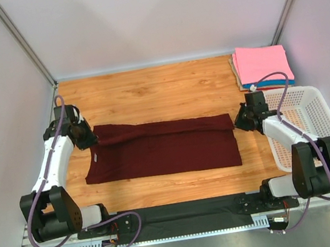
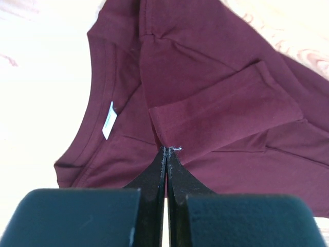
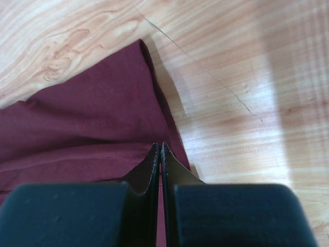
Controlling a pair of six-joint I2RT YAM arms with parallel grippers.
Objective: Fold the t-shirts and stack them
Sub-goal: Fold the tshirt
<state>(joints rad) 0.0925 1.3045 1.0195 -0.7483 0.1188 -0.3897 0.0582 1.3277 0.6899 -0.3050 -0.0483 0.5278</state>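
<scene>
Maroon and only half folded, the maroon t-shirt (image 1: 163, 149) lies spread on the wooden table (image 1: 146, 88), its far long edge turned partway over the body. Beyond the right claw (image 1: 240, 120) sits a finished stack, the pink t-shirt (image 1: 261, 63) on top with blue and tan edges beneath. The left claw (image 2: 165, 150) is closed, its tips pinching cloth at the sleeve fold, with the neck label (image 2: 109, 121) just ahead and to the left. The right claw is also closed and seems to nip the hem corner, with the garment running off to its left. Finishing the folds and stacking this shirt remain.
</scene>
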